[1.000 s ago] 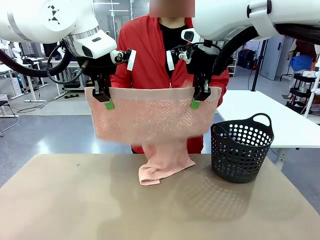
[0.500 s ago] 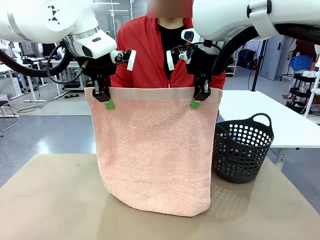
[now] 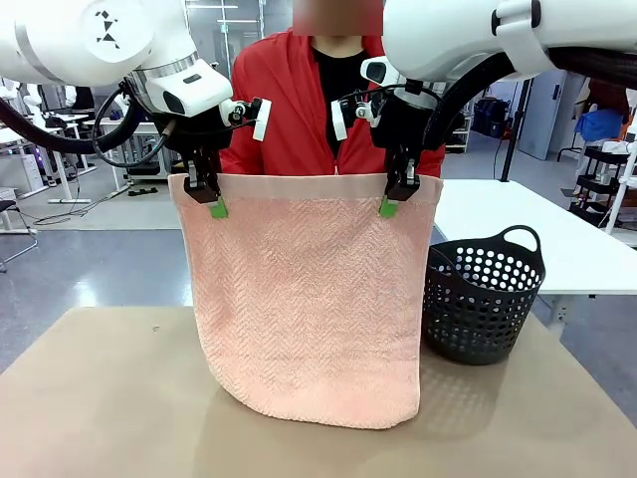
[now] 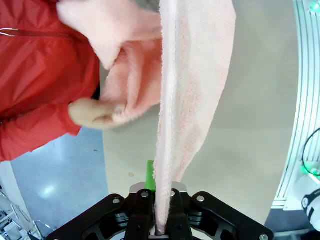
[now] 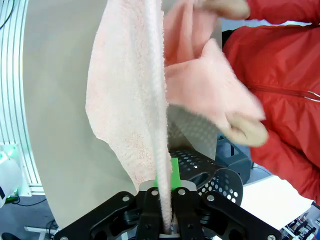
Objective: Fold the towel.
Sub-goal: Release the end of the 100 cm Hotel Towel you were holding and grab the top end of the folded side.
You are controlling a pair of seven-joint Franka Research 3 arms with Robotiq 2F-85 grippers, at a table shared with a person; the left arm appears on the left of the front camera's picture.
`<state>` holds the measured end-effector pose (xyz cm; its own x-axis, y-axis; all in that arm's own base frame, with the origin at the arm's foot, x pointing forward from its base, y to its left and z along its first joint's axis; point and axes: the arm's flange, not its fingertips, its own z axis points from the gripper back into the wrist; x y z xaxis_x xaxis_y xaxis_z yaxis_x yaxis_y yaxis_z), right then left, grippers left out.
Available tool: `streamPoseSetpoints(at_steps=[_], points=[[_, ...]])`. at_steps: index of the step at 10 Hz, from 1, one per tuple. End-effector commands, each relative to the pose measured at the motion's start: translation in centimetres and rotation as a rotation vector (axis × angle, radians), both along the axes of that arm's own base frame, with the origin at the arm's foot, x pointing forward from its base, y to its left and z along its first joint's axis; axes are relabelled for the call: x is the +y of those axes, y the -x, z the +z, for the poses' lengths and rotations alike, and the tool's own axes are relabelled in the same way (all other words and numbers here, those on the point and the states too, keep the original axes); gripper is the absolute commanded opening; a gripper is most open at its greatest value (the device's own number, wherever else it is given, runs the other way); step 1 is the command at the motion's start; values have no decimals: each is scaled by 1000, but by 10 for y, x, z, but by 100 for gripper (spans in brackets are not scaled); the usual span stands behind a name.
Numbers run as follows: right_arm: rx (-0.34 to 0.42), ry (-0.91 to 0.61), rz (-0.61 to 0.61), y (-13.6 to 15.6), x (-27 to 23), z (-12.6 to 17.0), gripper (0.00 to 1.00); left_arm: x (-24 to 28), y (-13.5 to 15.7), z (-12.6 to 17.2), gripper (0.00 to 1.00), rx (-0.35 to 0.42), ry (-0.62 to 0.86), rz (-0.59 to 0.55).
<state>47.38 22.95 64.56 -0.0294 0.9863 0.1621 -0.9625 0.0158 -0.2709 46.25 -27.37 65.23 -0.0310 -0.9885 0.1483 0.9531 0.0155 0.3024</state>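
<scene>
left arm (image 3: pixel 90 40), right arm (image 3: pixel 468 35): white, black cables (image 3: pixel 458 95) | left tool (image 3: pixel 214 202), right tool (image 3: pixel 391 201): black, green pads (image 3: pixel 218 210) | person (image 3: pixel 299 124): red zip jacket (image 3: pixel 274 90)

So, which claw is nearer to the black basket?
Right. The right claw holds the towel's top corner on the basket's side, higher than it; the left claw holds the opposite corner, farther away.

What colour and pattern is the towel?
The towel is salmon pink with a herringbone zigzag, clearest in the front view.

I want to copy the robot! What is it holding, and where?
The left gripper and right gripper each pinch the salmon-pink terry towel by its top hem, near the upper corners.
</scene>
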Motion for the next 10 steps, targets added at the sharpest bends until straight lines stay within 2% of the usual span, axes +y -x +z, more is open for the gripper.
streamPoseSetpoints(at_steps=[1,10], points=[[-12,12,2,-1,-1,1,0,0,-2,3,0,-14,-15,1],[-12,12,2,-1,-1,1,0,0,-2,3,0,-14,-15,1]])
